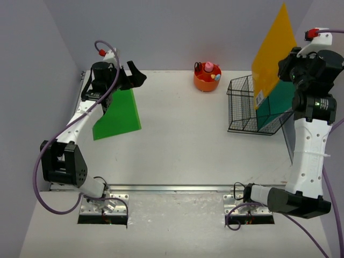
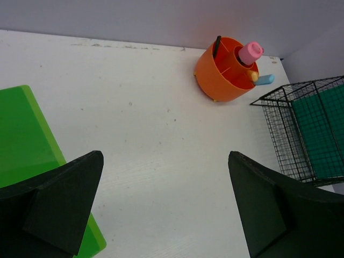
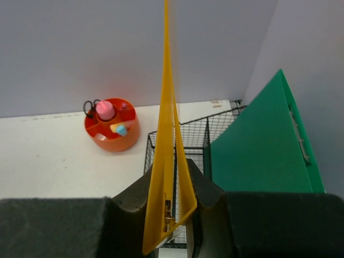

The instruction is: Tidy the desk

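Observation:
The white desk (image 1: 183, 145) carries a bright green folder (image 1: 118, 115) lying flat at the left. My left gripper (image 1: 134, 75) hovers open just past the folder's far end, with only bare desk between its fingers (image 2: 165, 156) and the folder (image 2: 24, 134) at its left finger. At the far right, my right gripper (image 1: 293, 64) is shut on a yellow folder (image 1: 274, 51). It holds the folder upright, edge-on in the right wrist view (image 3: 167, 134), above the black wire basket (image 1: 242, 105). A dark green folder (image 1: 274, 107) stands tilted in that basket.
An orange round organizer (image 1: 207, 77) holding scissors, a pink bottle and pens stands at the back centre. Pale lavender walls close in the back and sides. A metal rail (image 1: 177, 189) runs along the front edge.

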Robot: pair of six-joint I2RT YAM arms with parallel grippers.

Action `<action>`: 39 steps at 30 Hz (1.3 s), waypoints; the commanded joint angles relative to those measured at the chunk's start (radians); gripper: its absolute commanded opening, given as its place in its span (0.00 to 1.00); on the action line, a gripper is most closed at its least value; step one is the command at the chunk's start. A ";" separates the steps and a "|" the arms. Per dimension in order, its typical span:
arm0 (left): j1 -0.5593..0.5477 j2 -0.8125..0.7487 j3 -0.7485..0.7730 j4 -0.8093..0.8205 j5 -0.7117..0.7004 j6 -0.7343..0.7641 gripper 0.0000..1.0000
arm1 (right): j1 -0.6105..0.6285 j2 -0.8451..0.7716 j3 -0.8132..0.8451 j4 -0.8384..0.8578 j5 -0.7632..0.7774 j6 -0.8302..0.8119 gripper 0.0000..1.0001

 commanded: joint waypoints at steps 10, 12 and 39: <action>-0.018 -0.041 -0.010 0.024 -0.066 0.035 1.00 | -0.034 0.102 -0.052 0.093 0.165 -0.021 0.00; -0.019 -0.048 -0.016 0.029 -0.068 0.040 1.00 | -0.039 0.112 -0.054 0.097 0.155 -0.011 0.00; 0.002 0.003 0.018 -0.169 -0.164 0.202 1.00 | -0.132 0.064 -0.272 0.101 -0.021 0.159 0.85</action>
